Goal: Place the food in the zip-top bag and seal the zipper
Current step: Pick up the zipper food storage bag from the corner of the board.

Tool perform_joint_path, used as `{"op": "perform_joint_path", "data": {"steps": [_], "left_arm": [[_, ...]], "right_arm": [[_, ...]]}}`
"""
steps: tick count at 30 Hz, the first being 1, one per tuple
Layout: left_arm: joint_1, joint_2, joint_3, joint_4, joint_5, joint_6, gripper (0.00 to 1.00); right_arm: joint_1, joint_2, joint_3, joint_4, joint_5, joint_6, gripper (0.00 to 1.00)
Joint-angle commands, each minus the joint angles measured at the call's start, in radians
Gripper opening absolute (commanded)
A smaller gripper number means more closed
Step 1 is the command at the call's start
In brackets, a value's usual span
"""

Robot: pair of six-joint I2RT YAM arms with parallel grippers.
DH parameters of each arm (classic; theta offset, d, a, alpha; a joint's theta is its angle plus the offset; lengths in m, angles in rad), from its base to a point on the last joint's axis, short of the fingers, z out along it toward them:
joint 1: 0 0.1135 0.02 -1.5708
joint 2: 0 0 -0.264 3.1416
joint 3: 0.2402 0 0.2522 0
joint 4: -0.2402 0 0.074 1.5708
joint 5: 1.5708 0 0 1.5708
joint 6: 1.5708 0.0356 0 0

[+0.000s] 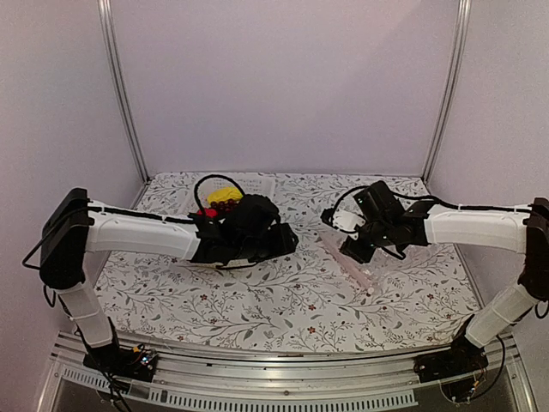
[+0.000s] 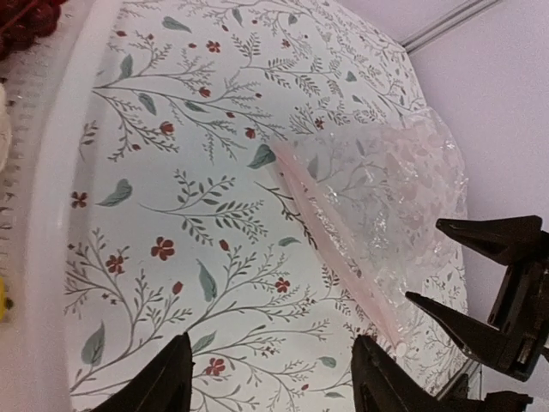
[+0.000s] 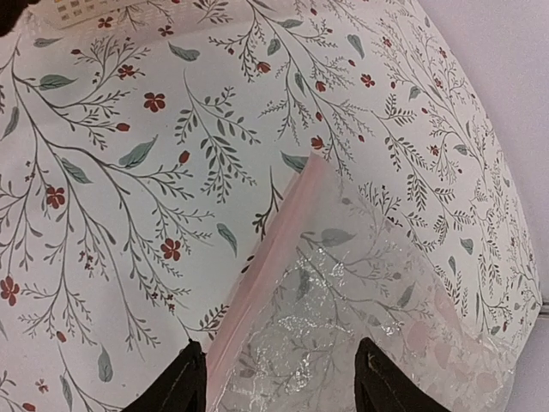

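From above, the zip-top bag (image 1: 358, 273) lies flat right of centre, the food (image 1: 221, 196) left of it and farther back. The left wrist view shows the left gripper (image 2: 273, 343) with jaws apart and empty, near the limp, probably slippery film. In the right wrist view the right gripper (image 3: 279, 348) holds its jaws apart over the zipper (image 3: 268, 257), likely the firmest hold.

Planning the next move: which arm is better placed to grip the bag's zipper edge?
Probably right: the right fingers, open, straddle the zip-top bag's zipper; the left fingers sit by the white basket.

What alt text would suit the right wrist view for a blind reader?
A clear zip-top bag lies on a floral tablecloth, its pinkish zipper running diagonally. Two black fingers stand apart at the bottom, the zipper's end between them.
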Motion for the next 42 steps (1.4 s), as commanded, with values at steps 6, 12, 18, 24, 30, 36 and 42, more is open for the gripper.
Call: {"op": "perform_joint_path", "data": {"steps": [6,12,18,24,30,36,42], "left_arm": [[0.003,-0.206,-0.100,-0.198,-0.313,0.053,0.63],[0.012,-0.276,-0.123,-0.246,-0.377,0.055,0.64],[0.017,-0.314,-0.138,-0.267,-0.392,0.051,0.64],[0.018,-0.327,-0.146,-0.271,-0.391,0.049,0.64],[0.017,-0.321,-0.144,-0.264,-0.389,0.050,0.64],[0.017,-0.316,-0.136,-0.261,-0.386,0.057,0.64],[0.017,-0.309,-0.128,-0.260,-0.390,0.066,0.64]], "right_arm": [[0.067,0.248,0.182,-0.104,0.228,0.096,0.59],[0.112,0.323,0.184,-0.122,0.293,0.099,0.61],[0.120,0.391,0.201,-0.130,0.384,0.097,0.61],[0.120,0.400,0.208,-0.120,0.428,0.098,0.58],[0.117,0.389,0.177,-0.090,0.473,0.090,0.45],[0.080,0.364,0.168,-0.081,0.489,0.087,0.41],[0.016,0.353,0.163,-0.078,0.498,0.087,0.16]]}}
